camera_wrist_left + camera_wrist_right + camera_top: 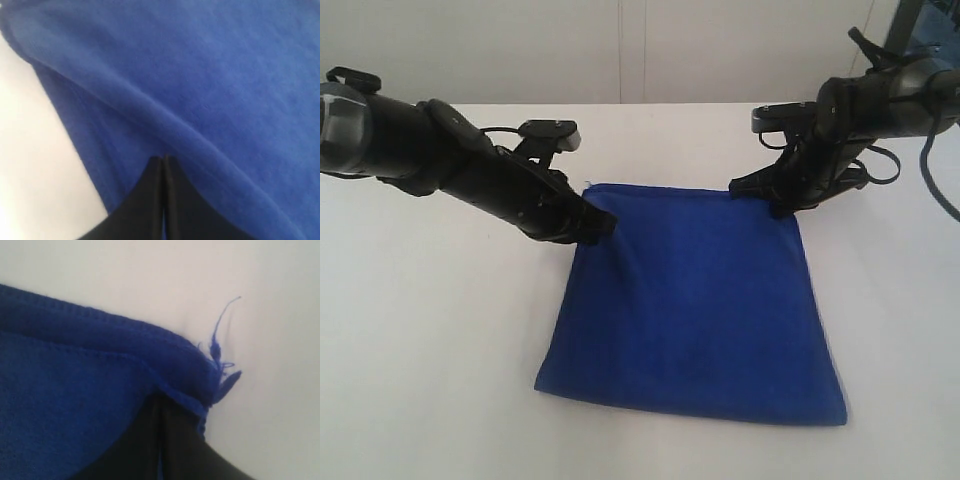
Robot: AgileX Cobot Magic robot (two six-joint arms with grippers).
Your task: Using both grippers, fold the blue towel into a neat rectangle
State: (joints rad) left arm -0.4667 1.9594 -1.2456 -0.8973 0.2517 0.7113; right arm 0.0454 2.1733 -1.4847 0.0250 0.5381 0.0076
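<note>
Cloth of deep royal blue, the blue towel [695, 310] lies doubled in two hemmed layers mid-counter on the white counter [420, 350] before a pale wall [620, 50], its far corners pinched between the pressed-together fingers [150, 200] of the left gripper [603, 226] and right gripper [778, 203].

The left gripper [163, 159] has its two black fingers [144, 202] pressed together, tips meeting at a soft ridge in the blue towel [210, 75], where the cloth seems pinched between them. The fuzzy fabric fills most of the view; bare white desk [30, 175] shows beside its edge
</note>
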